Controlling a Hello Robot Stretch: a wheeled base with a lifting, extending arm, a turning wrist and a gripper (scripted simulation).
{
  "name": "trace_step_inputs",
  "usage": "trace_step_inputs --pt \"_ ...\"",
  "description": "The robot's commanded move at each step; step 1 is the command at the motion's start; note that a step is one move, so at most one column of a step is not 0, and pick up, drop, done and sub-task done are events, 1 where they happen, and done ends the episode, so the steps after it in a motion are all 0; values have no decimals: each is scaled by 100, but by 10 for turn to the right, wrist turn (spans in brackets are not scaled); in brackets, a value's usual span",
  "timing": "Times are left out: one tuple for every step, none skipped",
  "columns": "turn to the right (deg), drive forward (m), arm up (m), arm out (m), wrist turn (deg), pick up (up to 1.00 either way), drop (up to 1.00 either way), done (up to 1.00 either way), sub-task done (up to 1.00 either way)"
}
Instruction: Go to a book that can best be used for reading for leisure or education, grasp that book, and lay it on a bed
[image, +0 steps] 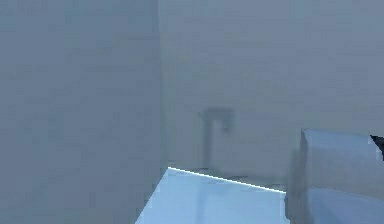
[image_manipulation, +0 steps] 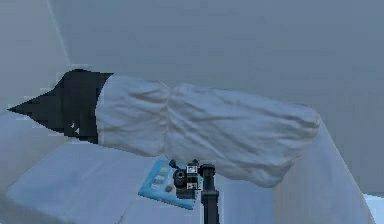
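My gripper is at a light-blue book on the sofa — in from its edges, beside the rumpled back cushions — whether I hold it, I cannot tell.

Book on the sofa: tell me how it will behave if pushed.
The book looks thin and flat, so probably light and unlikely to roll or tip. Lying on the soft sofa, it would likely drag rather than slide. It may flex if lifted by one edge.
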Motion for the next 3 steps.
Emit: trace_step_inputs --pt "0 0 0 0 90 0 0 0 0" --pt "0 0 -30 0 0 0 0 0 0" --pt "0 0 0 0 0 100 0 0 0"
